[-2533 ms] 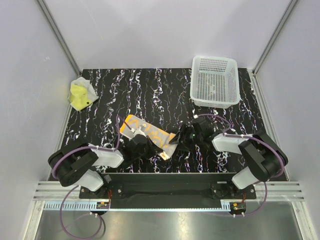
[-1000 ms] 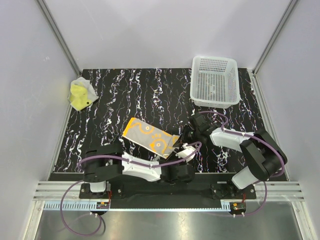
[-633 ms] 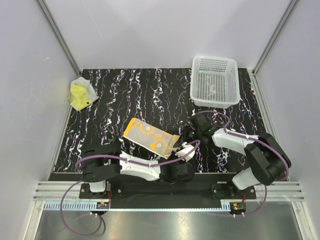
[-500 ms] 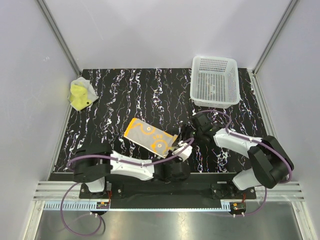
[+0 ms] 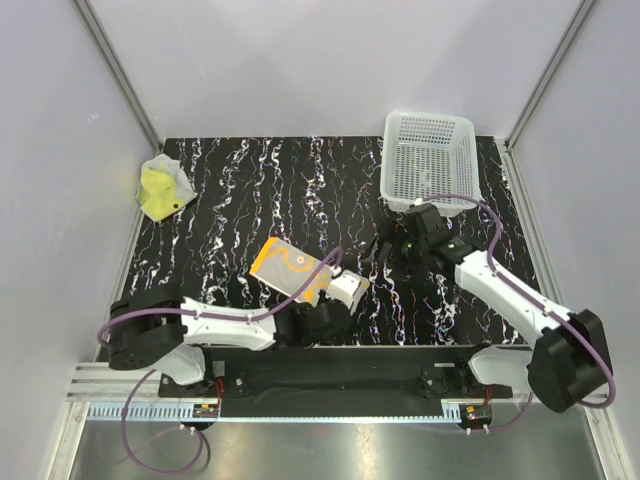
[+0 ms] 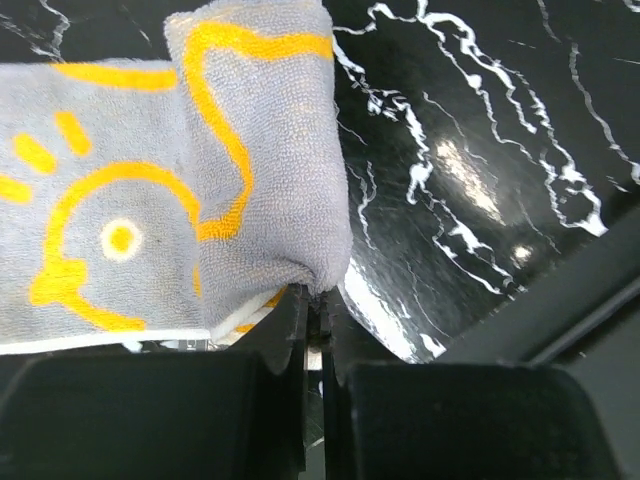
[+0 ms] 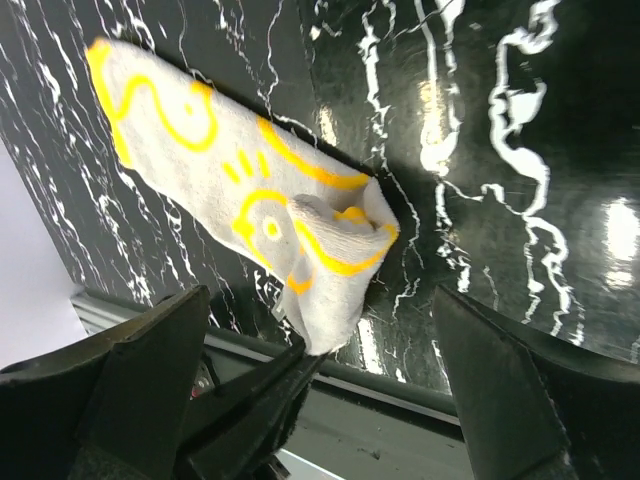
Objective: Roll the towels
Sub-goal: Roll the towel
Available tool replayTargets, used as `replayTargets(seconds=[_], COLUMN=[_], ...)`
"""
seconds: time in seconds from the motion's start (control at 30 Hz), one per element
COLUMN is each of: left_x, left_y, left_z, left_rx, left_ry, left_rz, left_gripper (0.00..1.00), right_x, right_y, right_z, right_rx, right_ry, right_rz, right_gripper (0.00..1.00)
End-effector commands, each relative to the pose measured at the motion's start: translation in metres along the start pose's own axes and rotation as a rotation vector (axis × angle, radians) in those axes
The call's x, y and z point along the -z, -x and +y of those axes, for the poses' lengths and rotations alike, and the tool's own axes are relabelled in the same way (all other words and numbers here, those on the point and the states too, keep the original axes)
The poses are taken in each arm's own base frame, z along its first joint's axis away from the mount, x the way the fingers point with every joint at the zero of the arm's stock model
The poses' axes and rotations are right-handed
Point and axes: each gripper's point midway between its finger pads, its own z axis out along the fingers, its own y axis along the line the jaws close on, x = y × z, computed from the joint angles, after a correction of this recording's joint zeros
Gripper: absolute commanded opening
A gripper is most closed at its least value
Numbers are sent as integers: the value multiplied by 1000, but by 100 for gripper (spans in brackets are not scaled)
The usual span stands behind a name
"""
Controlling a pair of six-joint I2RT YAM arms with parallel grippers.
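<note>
Grey towel [image 5: 292, 268] with orange pattern lies at the front middle of the table [image 5: 250, 200]; I see my left gripper [image 6: 315, 318] pinching its folded-over end, while my right gripper [image 5: 390, 255] hangs just beside it, jaws spread wide.

Black bench [image 5: 300, 190] with white marble veining fills mid-frame on my top view. Plain pale walls [image 5: 330, 60] close it on three sides. Aluminium posts [image 5: 117, 70] slant down the upper corners. Slotted rail [image 5: 330, 410] and brushed metal sheet [image 5: 330, 455] along the bottom edge. Light glints off the bench.
</note>
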Motion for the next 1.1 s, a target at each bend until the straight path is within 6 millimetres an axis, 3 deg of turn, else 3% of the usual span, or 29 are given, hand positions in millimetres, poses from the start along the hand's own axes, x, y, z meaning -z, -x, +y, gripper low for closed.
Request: replayTargets(seconds=[0.0,0.2,0.5,0.67,0.83,1.07], left_x=[8,14,17,21,14,12], left_y=[28,41,46,52,34,31], left_z=[-20,-6,18,37,47,58], left_rx=[149,354,571,706,797,894], left_ry=[-159,-307,-485,-572,-589,-619], left_rz=[-67,-107,-135,-178,-130,-134], left_gripper=[0,0,0,0,0,0], right_x=[19,15,0,-10,-23,-58], right_y=[16,-4,-33,-33,-28,-36], right_z=[-4,-1,12,21,28,20], right_rx=[9,-30,-95,-108,-105,-104], right_ry=[-31,58,274,367,400,313], right_rz=[-76,-26,59,64,67,98], right_gripper=[100,100,100,100,100,100])
